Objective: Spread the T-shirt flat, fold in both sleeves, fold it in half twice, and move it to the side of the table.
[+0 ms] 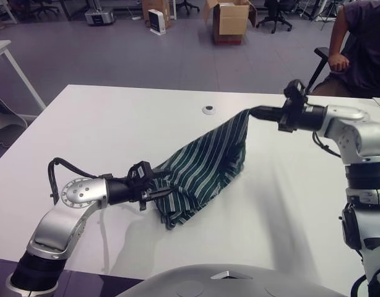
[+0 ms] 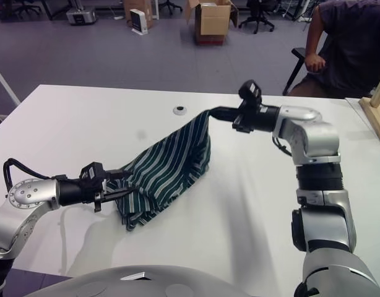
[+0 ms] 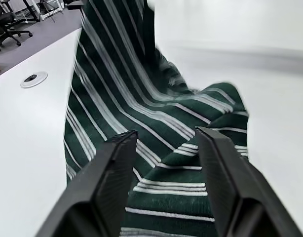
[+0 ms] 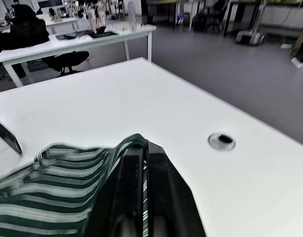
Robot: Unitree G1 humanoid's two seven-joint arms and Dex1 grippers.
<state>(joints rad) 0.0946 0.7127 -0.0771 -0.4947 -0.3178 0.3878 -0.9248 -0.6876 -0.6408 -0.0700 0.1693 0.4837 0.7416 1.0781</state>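
The green, white-striped T-shirt (image 1: 205,164) hangs as a bunched band over the middle of the white table (image 1: 116,124). Its far end is lifted clear of the surface and its near end is slumped in folds on the tabletop. The right gripper (image 1: 255,112) is clamped on a thin edge of cloth at the raised end, a little to the right of the round cable port (image 1: 208,110). Which part of the shirt that edge is, hem or collar or sleeve, I cannot make out. The left gripper (image 1: 154,185) sits at the low end with its two fingers wide apart. Striped fabric lies between and beyond them, and they are not closed on it.

The shirt is far from flat, so spreading is the step in hand. Two risks stand out:
- **Slipping:** the right pinch looks narrow, so a firm pull could draw the cloth out of it and drop the whole shirt in a heap.
- **Layers:** the near end is piled in several layers, so if the left fingers close there they may catch more than one, and the shirt would stretch into a rope rather than open out.

The long axis runs diagonally from the near left, at the left gripper, up to the far right, at the right gripper. It rises toward that end, and the stripes follow the same line.
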